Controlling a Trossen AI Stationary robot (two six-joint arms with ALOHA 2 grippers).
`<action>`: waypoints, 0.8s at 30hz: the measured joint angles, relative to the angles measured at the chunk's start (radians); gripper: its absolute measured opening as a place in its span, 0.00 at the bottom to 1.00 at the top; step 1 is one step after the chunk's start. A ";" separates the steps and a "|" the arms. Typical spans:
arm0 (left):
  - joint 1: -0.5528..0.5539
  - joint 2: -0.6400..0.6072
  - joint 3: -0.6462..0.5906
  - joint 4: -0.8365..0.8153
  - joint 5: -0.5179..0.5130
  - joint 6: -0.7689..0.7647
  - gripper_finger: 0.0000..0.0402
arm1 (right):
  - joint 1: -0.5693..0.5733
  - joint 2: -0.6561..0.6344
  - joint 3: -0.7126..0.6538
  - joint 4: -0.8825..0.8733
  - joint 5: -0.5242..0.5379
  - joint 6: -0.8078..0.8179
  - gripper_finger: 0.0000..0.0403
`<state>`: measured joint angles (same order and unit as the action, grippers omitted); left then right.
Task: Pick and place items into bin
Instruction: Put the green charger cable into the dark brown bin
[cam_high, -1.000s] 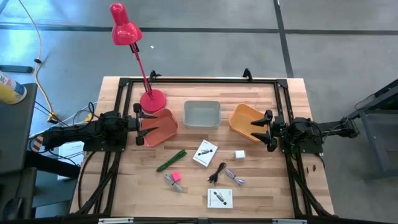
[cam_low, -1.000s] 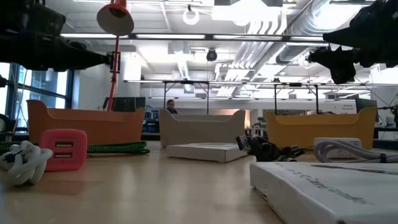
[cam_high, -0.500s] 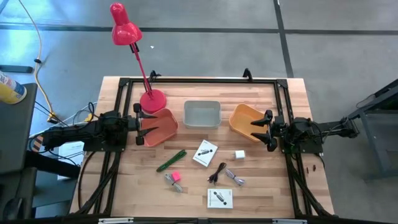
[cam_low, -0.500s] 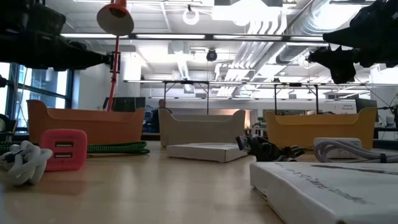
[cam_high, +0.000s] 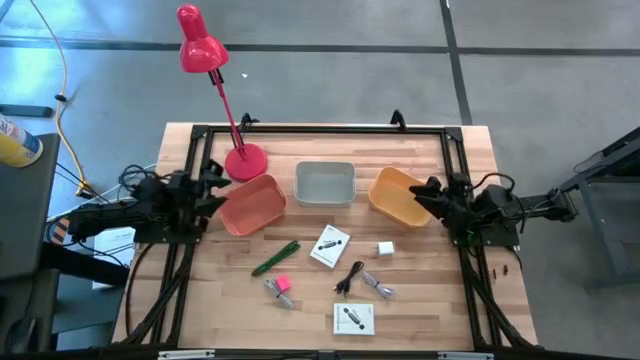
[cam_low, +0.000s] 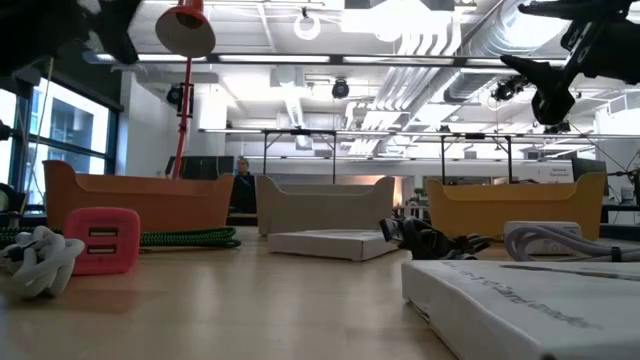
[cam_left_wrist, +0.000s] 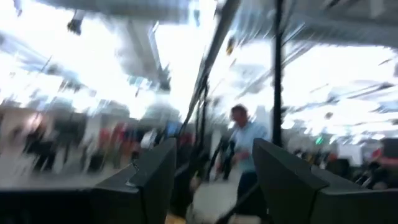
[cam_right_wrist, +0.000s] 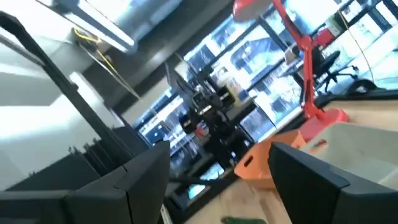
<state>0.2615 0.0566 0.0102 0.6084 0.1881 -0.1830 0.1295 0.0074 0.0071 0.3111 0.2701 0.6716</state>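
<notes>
Your left tool (cam_high: 208, 186) sits raised at the bench's (cam_high: 420, 320) left edge beside the salmon bin (cam_high: 249, 204), fingers spread, holding nothing. Your right tool (cam_high: 428, 192) hangs over the orange bin (cam_high: 398, 194), likewise released and empty. The items lie on the bench in front of the bins: green cable (cam_high: 275, 257), pink block (cam_high: 283, 284), white block (cam_high: 385, 248), two packets (cam_high: 330, 246), black cable (cam_high: 349, 277).

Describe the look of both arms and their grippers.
Both arms are dark, near-black, jointed links with black cables looping along them. The left gripper and right gripper each end in two flat, black, angular fingers. No markings can be made out.
</notes>
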 joint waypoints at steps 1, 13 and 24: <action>0.000 0.000 0.000 0.029 0.019 0.003 0.50 | 0.000 0.000 0.000 0.001 0.020 -0.001 0.64; 0.000 0.000 0.000 0.116 0.019 -0.012 0.50 | 0.000 0.000 0.000 0.128 0.136 0.128 0.64; 0.000 0.000 0.001 0.141 0.107 -0.088 0.50 | 0.000 0.001 0.000 0.159 0.231 0.102 0.64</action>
<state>0.2615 0.0567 0.0109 0.7492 0.2950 -0.2711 0.1295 0.0086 0.0071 0.4703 0.5007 0.7740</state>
